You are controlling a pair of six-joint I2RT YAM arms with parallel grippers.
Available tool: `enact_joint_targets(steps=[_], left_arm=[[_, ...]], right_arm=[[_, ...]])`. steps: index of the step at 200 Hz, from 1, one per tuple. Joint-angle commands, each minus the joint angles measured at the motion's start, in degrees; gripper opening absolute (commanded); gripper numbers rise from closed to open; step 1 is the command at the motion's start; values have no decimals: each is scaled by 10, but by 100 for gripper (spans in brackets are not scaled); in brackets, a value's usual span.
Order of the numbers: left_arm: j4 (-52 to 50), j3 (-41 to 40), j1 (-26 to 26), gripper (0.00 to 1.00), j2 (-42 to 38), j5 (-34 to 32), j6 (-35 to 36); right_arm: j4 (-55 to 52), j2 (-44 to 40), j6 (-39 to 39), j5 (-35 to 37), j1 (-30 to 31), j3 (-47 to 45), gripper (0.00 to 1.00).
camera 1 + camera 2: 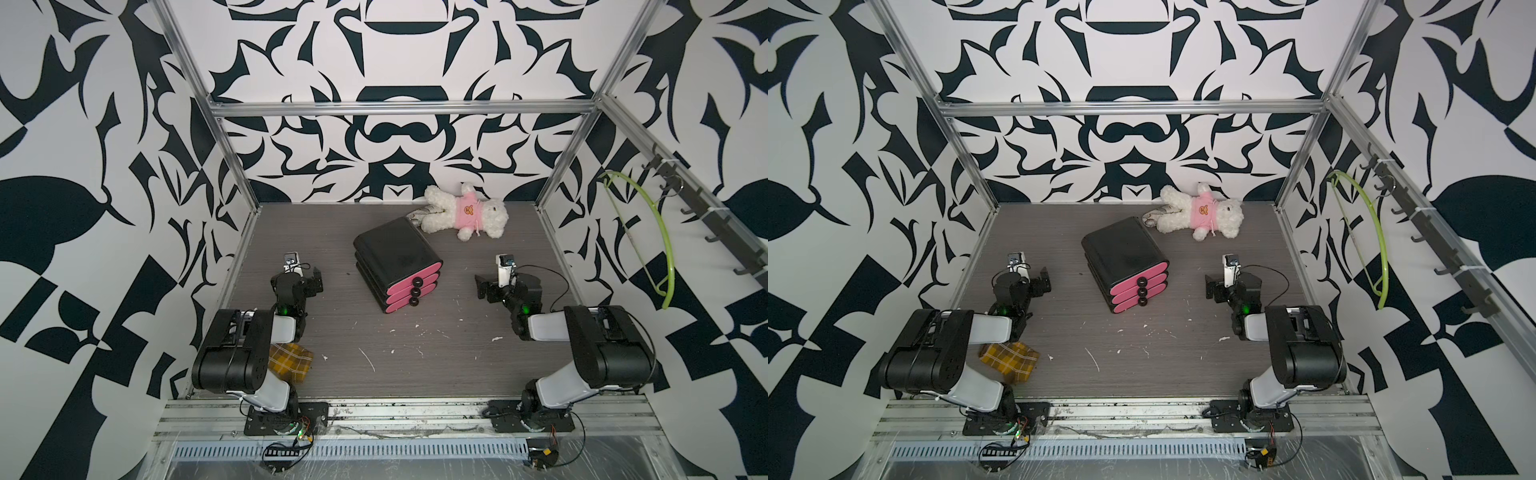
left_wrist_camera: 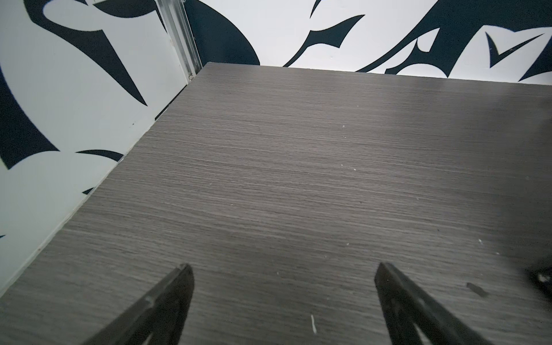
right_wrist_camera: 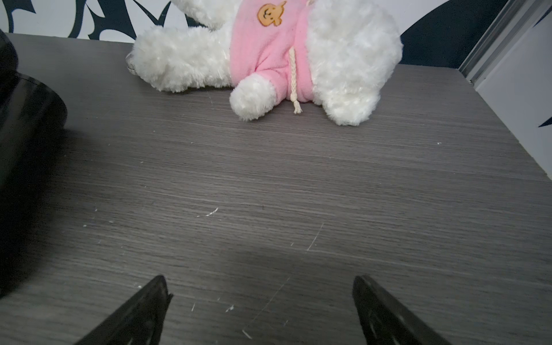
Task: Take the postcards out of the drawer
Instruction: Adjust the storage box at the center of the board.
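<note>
A black drawer unit [image 1: 397, 257] [image 1: 1125, 253] with three pink fronts and black knobs stands mid-table, turned at an angle. All three drawers are shut, so the postcards are hidden. My left gripper [image 1: 296, 276] [image 1: 1020, 278] [image 2: 283, 268] hovers over bare table to the left of the unit, open and empty. To the right of the unit, my right gripper [image 1: 505, 283] [image 1: 1231, 284] [image 3: 260, 280] is also open with nothing between its fingers. The unit's black side [image 3: 24, 119] shows at the edge of the right wrist view.
A white plush bear in a pink shirt [image 1: 465, 212] [image 3: 268, 59] lies at the back, behind the unit. A yellow plaid cloth [image 1: 289, 361] lies by the left arm's base. A green hanger [image 1: 660, 249] hangs on the right wall's hook rail.
</note>
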Motion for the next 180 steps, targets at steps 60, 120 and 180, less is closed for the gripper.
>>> enact_joint_targets(steps=[60, 120, 180], left_arm=[[-225, 90, -24, 99, -141, -142, -49], [-369, 186, -26, 99, -209, 14, -174], [-443, 255, -28, 99, -160, 179, -261]], right_arm=[[-277, -107, 55, 55, 0, 134, 100], [-618, -175, 346, 229, -2, 291, 100], [-643, -201, 350, 32, 36, 344, 86]])
